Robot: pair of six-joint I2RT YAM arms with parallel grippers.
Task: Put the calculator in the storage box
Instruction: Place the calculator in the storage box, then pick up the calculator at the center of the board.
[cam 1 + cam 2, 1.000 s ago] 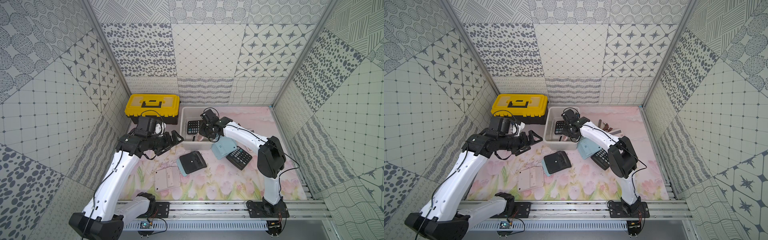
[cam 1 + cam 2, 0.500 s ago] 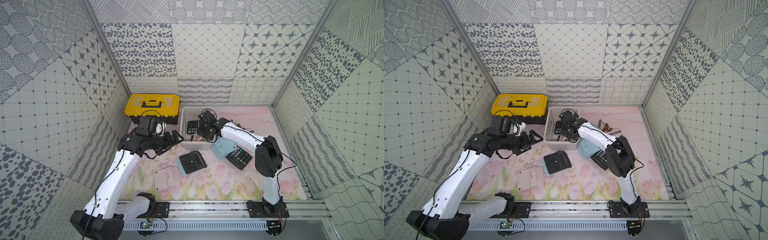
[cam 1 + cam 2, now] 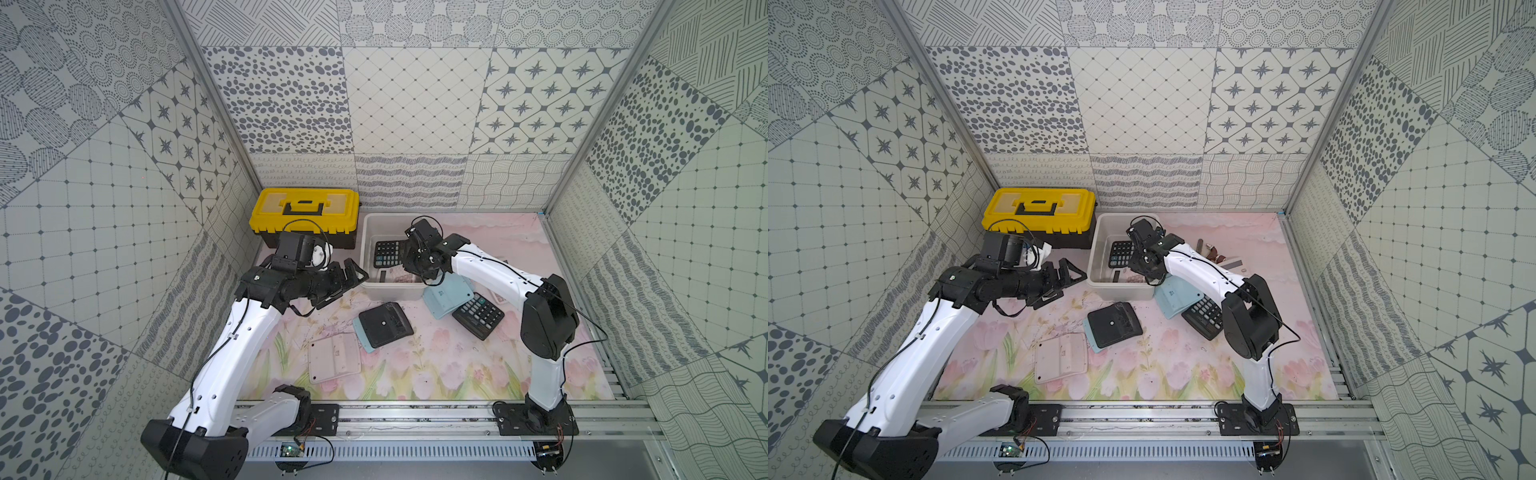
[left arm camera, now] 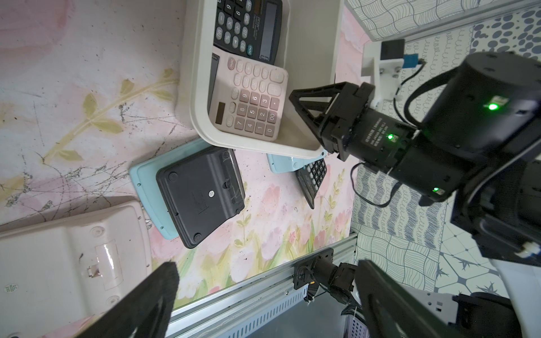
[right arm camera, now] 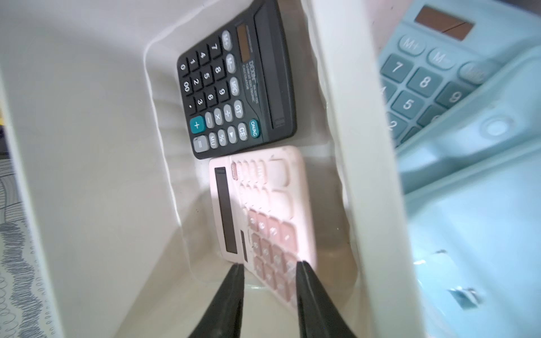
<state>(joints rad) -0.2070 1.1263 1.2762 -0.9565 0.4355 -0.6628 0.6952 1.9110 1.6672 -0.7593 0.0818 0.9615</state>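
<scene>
The off-white storage box [image 3: 395, 293] [image 3: 1121, 293] stands at the back of the mat. In it lie a black calculator [image 3: 386, 253] [image 5: 234, 82] and, nearer the front wall, a pink calculator [image 4: 251, 99] [image 5: 263, 210], both keys up. My right gripper [image 3: 409, 264] [image 5: 270, 267] hangs inside the box just above the pink calculator's edge. It is open by a narrow gap and holds nothing. My left gripper [image 3: 353, 274] [image 4: 268, 266] hovers wide open and empty just left of the box.
A yellow-lidded black toolbox [image 3: 305, 216] sits left of the box. On the mat lie a face-down black calculator [image 3: 384, 324] atop a light blue one, a face-down pink one [image 3: 334, 359], a light blue one [image 3: 446, 297] and a black one [image 3: 478, 316].
My right gripper's jaws have parted and the pink calculator now lies free in the box. The left arm has stayed put.
</scene>
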